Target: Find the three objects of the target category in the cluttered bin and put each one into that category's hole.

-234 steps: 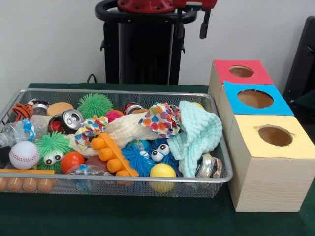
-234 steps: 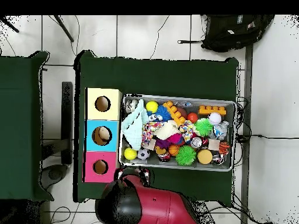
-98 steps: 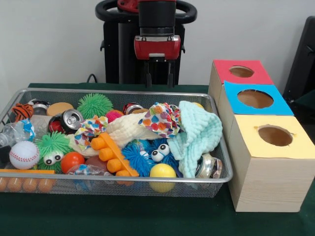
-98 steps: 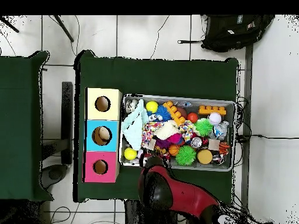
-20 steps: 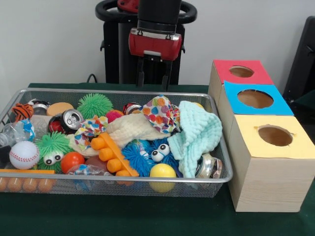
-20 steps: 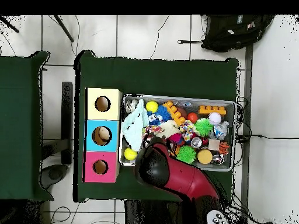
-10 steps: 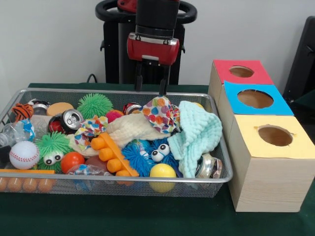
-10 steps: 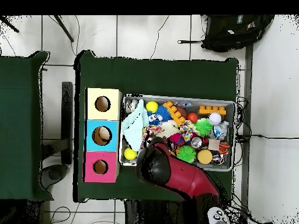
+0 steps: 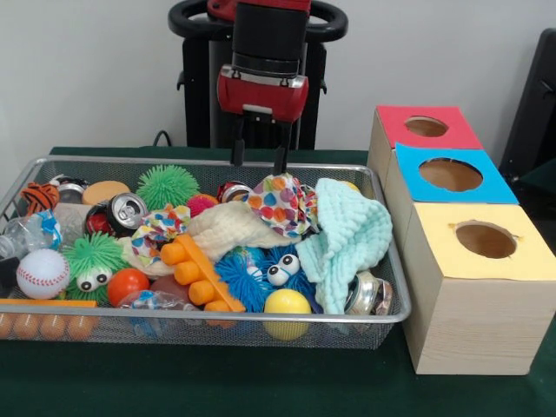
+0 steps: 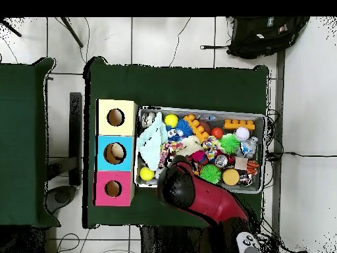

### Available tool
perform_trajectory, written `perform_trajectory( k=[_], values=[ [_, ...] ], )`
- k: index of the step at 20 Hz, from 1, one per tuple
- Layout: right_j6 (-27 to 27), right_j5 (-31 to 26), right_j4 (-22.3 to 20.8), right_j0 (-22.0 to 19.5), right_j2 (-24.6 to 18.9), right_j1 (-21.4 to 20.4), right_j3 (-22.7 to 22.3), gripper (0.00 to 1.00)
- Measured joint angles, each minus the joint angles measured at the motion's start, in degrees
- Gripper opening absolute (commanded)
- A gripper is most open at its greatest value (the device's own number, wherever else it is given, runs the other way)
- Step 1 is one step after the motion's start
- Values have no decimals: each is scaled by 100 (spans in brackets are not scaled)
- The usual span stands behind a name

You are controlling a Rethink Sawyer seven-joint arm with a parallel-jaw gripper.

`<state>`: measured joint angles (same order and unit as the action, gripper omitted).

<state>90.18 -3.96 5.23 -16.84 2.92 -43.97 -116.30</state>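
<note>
Now, from the front view, I see my red and black tool [image 9: 258, 158] lower than a second ago, with its two thin fingers apart and empty, just above the white dotted fabric piece [image 9: 282, 204] on the pile in the silver wire mesh bin [image 9: 382, 314]. I judge the first grasp is close. A second dotted piece [image 9: 158, 228] lies further left; the yellow-topped hole [image 9: 486, 240] waits. From overhead, the arm has shifted a little and covers the tool; the bin [image 10: 266, 153] has not moved on the green surface [image 10: 178, 85].
</note>
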Motion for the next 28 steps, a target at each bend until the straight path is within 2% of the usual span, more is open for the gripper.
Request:
perform_trajectory(
  k=[12,28],
  values=[
    [0,356,1,-296,-308,215,2,100],
    [0,358,31,125,-367,55,1,100]
  ],
)
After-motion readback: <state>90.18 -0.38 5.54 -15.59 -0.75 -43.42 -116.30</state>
